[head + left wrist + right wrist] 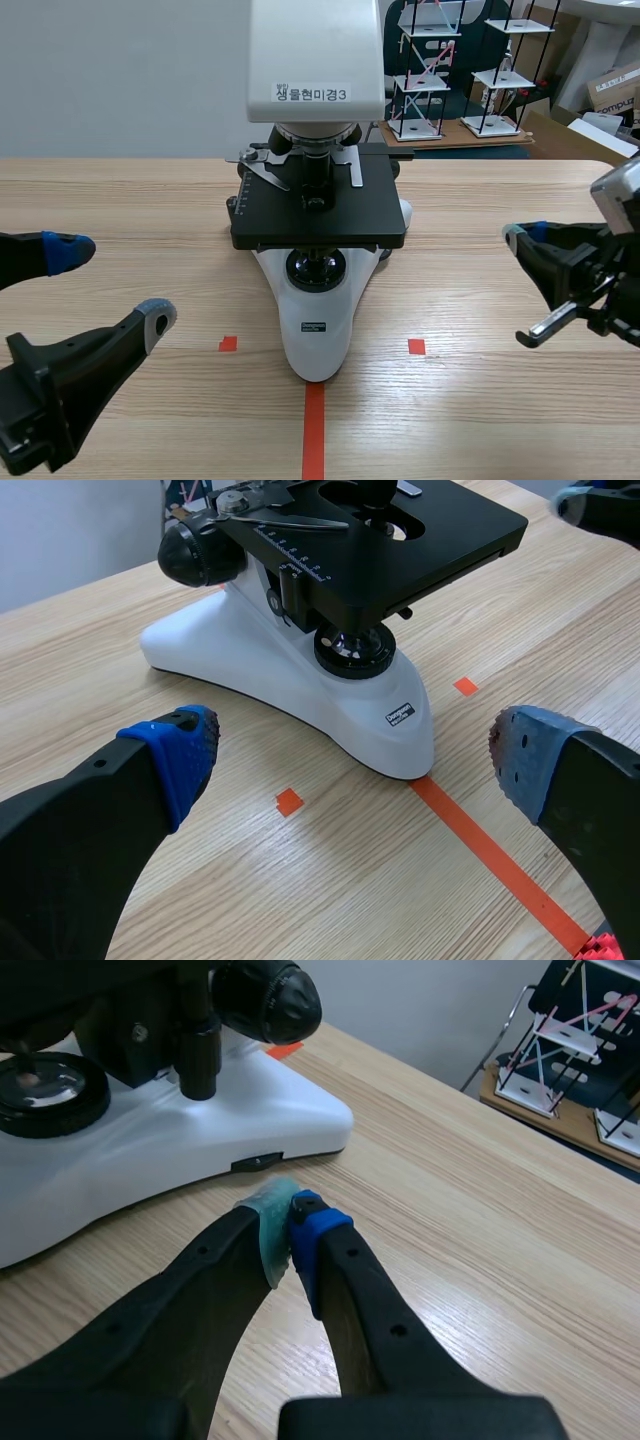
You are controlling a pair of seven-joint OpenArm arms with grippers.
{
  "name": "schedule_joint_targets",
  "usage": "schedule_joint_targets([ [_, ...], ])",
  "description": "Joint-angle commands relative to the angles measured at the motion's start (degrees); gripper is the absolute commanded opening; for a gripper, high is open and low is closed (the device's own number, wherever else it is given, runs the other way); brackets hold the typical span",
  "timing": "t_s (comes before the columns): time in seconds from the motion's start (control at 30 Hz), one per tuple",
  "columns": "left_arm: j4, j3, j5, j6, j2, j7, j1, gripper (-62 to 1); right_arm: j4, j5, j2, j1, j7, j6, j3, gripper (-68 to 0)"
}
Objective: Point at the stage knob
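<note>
Scene view: microscope (pixel 318 230) stands mid-table, its white base on the red tape line (pixel 313 430). Left gripper (pixel 112 283) is at near left, fingers spread wide, nothing between them. Right gripper (pixel 518 236) is at right, fingers pressed together, tip aimed left at the microscope and apart from it.

Left wrist view: black stage (pixel 400 540) lies ahead of the spread fingers.

Right wrist view: stage knob (pixel 196 1050) is a black stem hanging under the stage on the microscope's right side, just beside the larger focus knob (pixel 265 998). The closed pads are near the base and clear of the knob.

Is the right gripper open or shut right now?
Shut: the right gripper has its pads pressed together, nothing between them.
</note>
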Motion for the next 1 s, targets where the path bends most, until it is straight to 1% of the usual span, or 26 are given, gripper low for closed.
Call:
schedule_joint_targets([
  [0.0,0.68,-0.48,-0.39,0.15,0.26,-0.76,0.31,-4.1,-1.53,0.44,-0.04,2.95,1.84,-0.11,-0.55,-67.4],
  [0.07,0.68,-0.48,-0.39,0.15,0.26,-0.76,0.31,-4.1,-5.16,-0.48,-1.2,5.66,3.5,0.07,-1.36,-67.4],
  [0.17,0.68,-0.48,-0.39,0.15,0.26,-0.76,0.31,-4.1,-10.45,-3.34,-3.58,9.03,6.51,0.09,-2.38,-67.4],
  [0.33,0.68,-0.48,-0.39,0.15,0.26,-0.76,0.31,-4.1,-17.9,-8.87,-7.15,13.27,13.62,0.28,-3.93,-67.5],
  [0.4,0.68,-0.48,-0.39,0.15,0.26,-0.76,0.31,-4.1,-20.31,-10.75,-8.28,14.64,16.46,0.63,-4.5,-67.5],
  [0.47,0.68,-0.48,-0.39,0.15,0.26,-0.74,0.31,-4.1,-22.4,-13.05,-9.25,16.2,18.62,1.55,-5.11,-67.5],
  [0.57,0.68,-0.48,-0.39,0.15,0.26,-0.74,0.31,-4.1,-25.09,-16.06,-10.75,18.43,20.26,1.77,-5.86,-67.5],
  [0.7,0.68,-0.48,-0.39,0.15,0.26,-0.74,0.31,-4.1,-27.47,-16.33,-12.15,20.65,20.9,1.81,-6.43,-67.6],
  [0.77,0.68,-0.48,-0.39,0.15,0.28,-0.74,0.31,-4.1,-28.26,-17.18,-12.61,21.38,20.94,1.84,-6.82,-67.6],
  [0.83,0.68,-0.48,-0.39,0.15,0.26,-0.74,0.31,-4.1,-28.5,-18.27,-12.76,21.66,21.09,1.81,-7.3,-67.5],
  [0.97,0.68,-0.48,-0.39,0.15,0.26,-0.74,0.31,-4.1,-28.5,-18.4,-12.72,21.64,21.66,1.79,-7.65,-67.5],
])
